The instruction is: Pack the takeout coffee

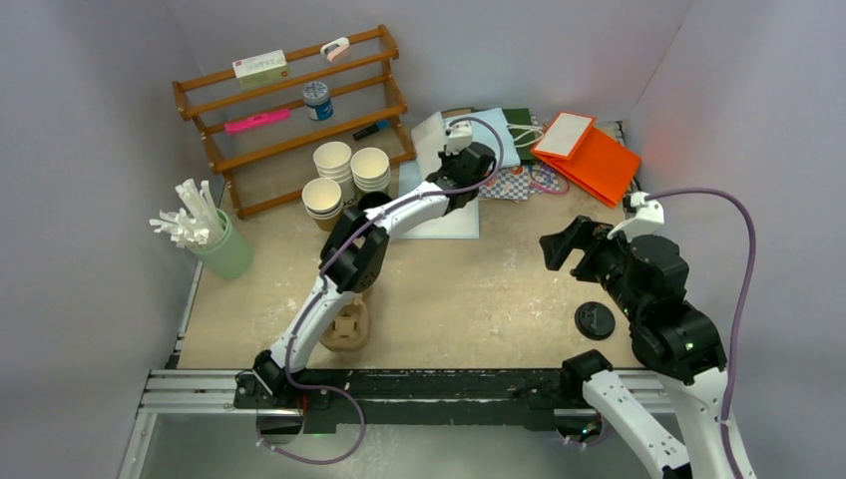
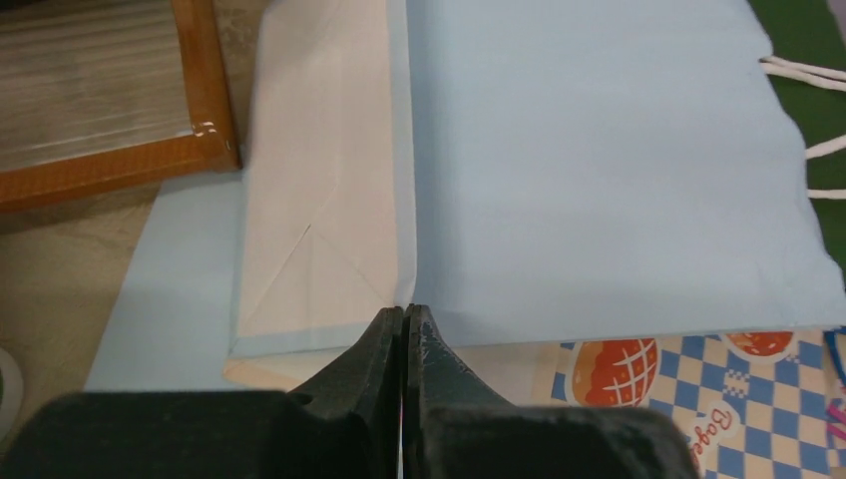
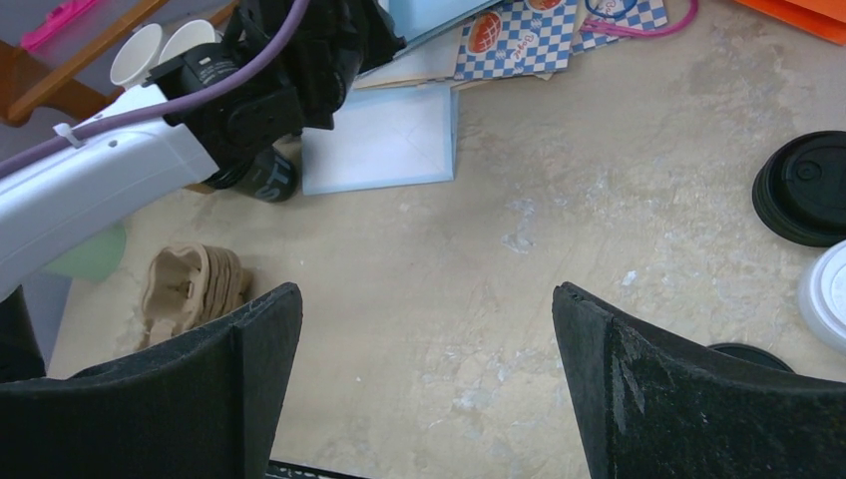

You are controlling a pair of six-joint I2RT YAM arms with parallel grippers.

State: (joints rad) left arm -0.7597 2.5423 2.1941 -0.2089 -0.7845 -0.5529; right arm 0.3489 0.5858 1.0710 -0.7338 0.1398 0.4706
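Observation:
A round white lid (image 3: 826,297) shows at the right edge of the right wrist view; no cup shows under it, so I cannot tell whether it is the takeout coffee. In the top view that spot is hidden by my right arm. My left gripper (image 1: 477,165) reaches to the back over the bag pile. It is shut (image 2: 404,311), with its tips at the near fold of a flat light blue paper bag (image 2: 609,170). I cannot tell whether paper is pinched. My right gripper (image 1: 564,249) is open and empty (image 3: 427,289) above bare tabletop.
A black lid (image 1: 595,319) lies by my right arm. A second light blue bag (image 1: 444,215), a checked bag (image 2: 698,399) and orange bags (image 1: 589,150) lie at the back. Stacked lidless cups (image 1: 344,175), a dark cup (image 3: 267,178), a cup carrier (image 1: 346,327), a straw holder (image 1: 221,249) and a wooden shelf (image 1: 289,110) stand left.

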